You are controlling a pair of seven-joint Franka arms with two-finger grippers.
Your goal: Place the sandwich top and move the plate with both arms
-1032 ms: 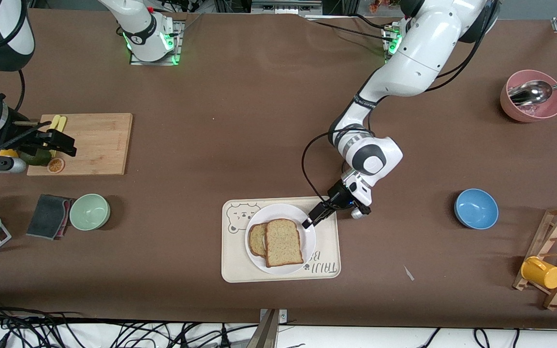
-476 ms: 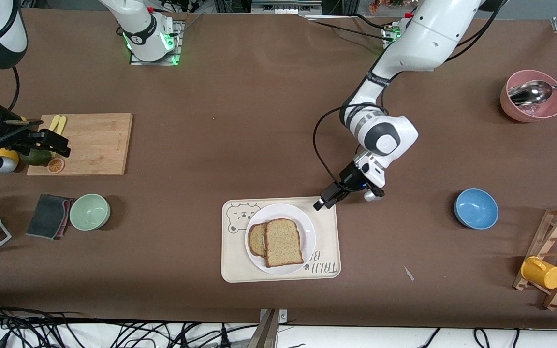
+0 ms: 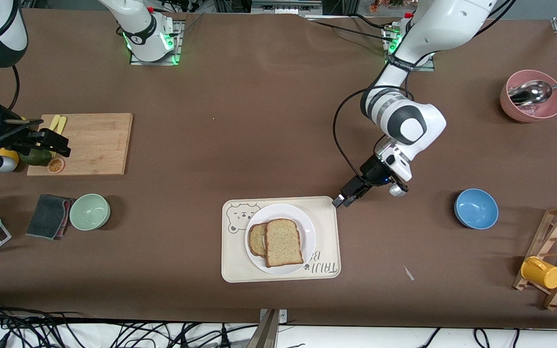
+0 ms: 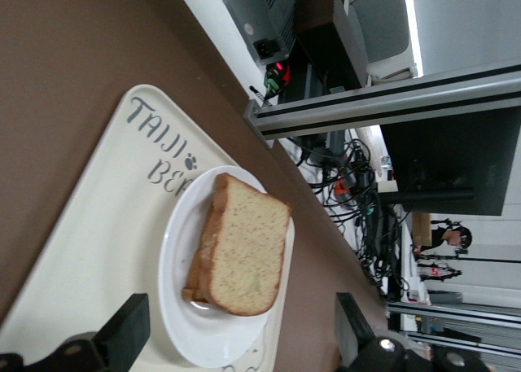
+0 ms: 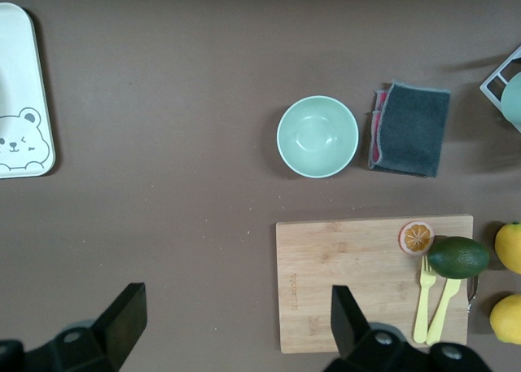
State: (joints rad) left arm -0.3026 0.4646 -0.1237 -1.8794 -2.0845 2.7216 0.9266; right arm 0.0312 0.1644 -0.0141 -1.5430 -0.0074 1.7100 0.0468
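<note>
The sandwich top [image 3: 283, 241] lies flat on the white plate [image 3: 308, 231], partly covering a second slice [image 3: 257, 239] under it. The plate stands on the cream bear-print tray [image 3: 326, 241]. My left gripper [image 3: 344, 199] hangs open and holds nothing, just over the tray's corner toward the left arm's end. In the left wrist view the sandwich top [image 4: 244, 246] and plate [image 4: 203, 335] show between the spread fingers of the left gripper [image 4: 240, 339]. My right gripper [image 3: 61, 145] waits open over the wooden cutting board [image 3: 95, 142], far from the plate; its right wrist view [image 5: 236, 323] shows nothing between its fingers.
A green bowl [image 3: 90, 211] and a grey cloth [image 3: 49, 216] sit nearer the front camera than the board. A blue bowl [image 3: 476, 208], a pink bowl with a spoon [image 3: 532, 96] and a wooden rack with a yellow mug [image 3: 542, 272] stand at the left arm's end.
The left gripper has pulled away from the plate's rim, past the tray's corner toward the left arm's end, leaving the sandwich top lying on the plate. The right arm has barely shifted.
</note>
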